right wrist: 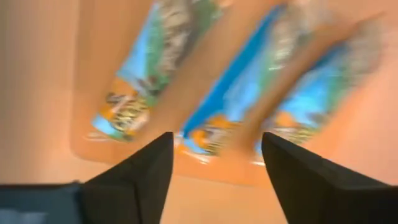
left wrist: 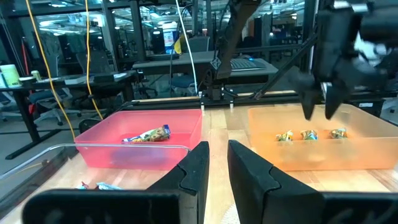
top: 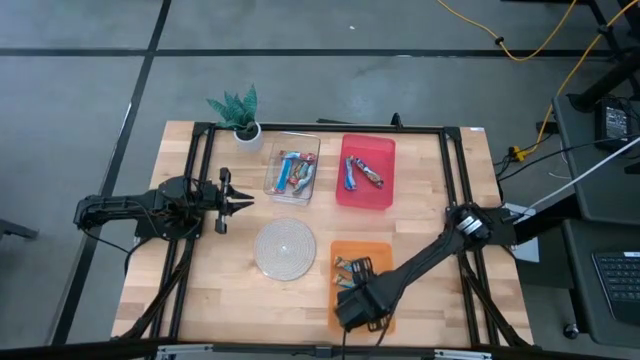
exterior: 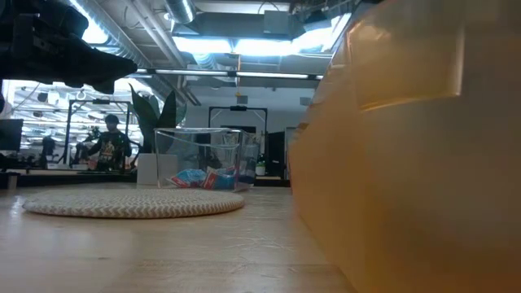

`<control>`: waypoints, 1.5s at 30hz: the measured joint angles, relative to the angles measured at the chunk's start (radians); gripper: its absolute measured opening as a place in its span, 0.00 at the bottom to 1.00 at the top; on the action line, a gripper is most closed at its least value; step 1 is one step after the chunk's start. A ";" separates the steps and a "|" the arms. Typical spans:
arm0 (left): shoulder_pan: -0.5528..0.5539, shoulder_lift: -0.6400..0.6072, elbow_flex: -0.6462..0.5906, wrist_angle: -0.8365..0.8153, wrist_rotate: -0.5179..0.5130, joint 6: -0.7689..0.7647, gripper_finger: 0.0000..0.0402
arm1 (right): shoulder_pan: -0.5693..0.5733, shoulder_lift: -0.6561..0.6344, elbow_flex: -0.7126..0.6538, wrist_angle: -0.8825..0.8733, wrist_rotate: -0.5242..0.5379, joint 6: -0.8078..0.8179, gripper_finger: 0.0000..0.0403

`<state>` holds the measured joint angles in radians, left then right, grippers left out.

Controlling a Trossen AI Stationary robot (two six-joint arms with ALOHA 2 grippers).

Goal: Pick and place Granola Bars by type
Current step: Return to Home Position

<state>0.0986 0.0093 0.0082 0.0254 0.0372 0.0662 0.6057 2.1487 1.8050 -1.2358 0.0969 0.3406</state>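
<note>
Three orange-tan and light-blue granola bars (right wrist: 230, 93) lie side by side on the floor of the orange bin (top: 380, 252). My right gripper (right wrist: 217, 140) hangs over them, open and pointing down, touching nothing. In the left wrist view it shows above the bin (left wrist: 317, 106), clear of the bars (left wrist: 309, 134). More bars lie in the clear bin (top: 293, 172) and in the red bin (top: 362, 172). My left gripper (top: 245, 200) waits at the table's left, level and pointing right, with a narrow gap between its fingers (left wrist: 218, 146).
A round woven mat (top: 285, 248) lies at the table's middle, between my left gripper and the orange bin. A potted plant (top: 240, 115) stands at the far edge beside the clear bin. The orange bin's wall (exterior: 407, 163) fills the low view's right half. A person (exterior: 110, 142) shows far behind.
</note>
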 joint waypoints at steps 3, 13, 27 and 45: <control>0.000 0.000 0.000 0.000 0.000 0.000 0.14 | -0.028 -0.064 0.000 -0.006 0.090 -0.048 0.65; 0.000 0.000 0.000 0.000 0.000 0.000 0.14 | -0.249 -0.379 -0.054 0.132 0.314 -0.297 0.64; 0.000 0.000 0.000 0.000 0.000 0.000 0.14 | -0.652 -1.033 -0.858 0.879 -0.022 -0.503 0.63; 0.000 0.000 0.000 0.000 0.000 0.000 0.14 | -0.513 -1.862 -1.673 1.337 -0.133 -0.241 0.63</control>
<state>0.0986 0.0093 0.0082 0.0254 0.0371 0.0662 0.0925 0.2870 0.1319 0.1016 -0.0366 0.0999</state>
